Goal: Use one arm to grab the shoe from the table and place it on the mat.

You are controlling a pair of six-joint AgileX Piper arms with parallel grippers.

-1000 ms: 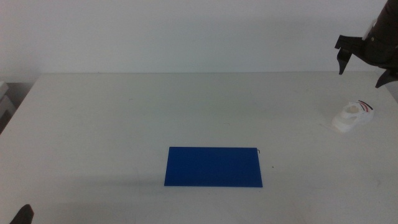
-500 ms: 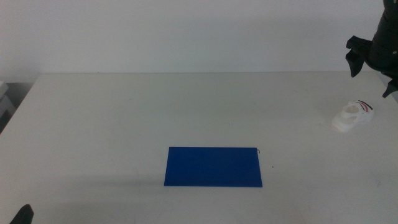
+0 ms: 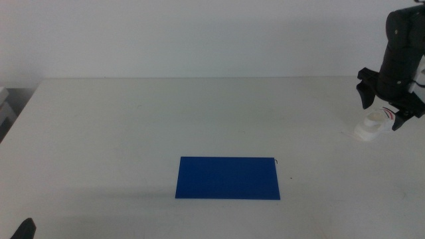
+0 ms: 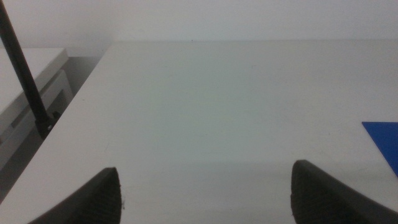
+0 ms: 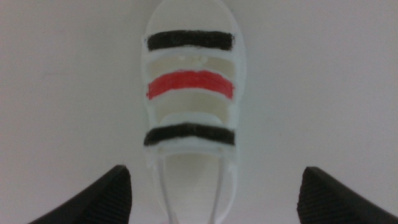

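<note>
The small white shoe (image 3: 374, 125) with black and red straps lies on the table (image 3: 199, 113) at the far right. My right gripper (image 3: 380, 114) hangs open just above it, one jaw on each side. The right wrist view looks straight down on the shoe (image 5: 189, 93), with my right gripper (image 5: 214, 196) wide open around its heel end. The dark blue mat (image 3: 228, 178) lies flat near the table's front middle, far left of the shoe. My left gripper (image 4: 205, 193) is open and empty at the table's front left corner, with a mat corner (image 4: 384, 138) in its view.
The table's left edge (image 4: 74, 124) drops to a grey surface beside it, with a straight black pole (image 4: 25, 74) rising there. A white wall stands behind the table.
My right gripper has come down from above the table's far right edge and turned, so it now hangs over the shoe. The shoe, the mat and the left arm have not moved.
</note>
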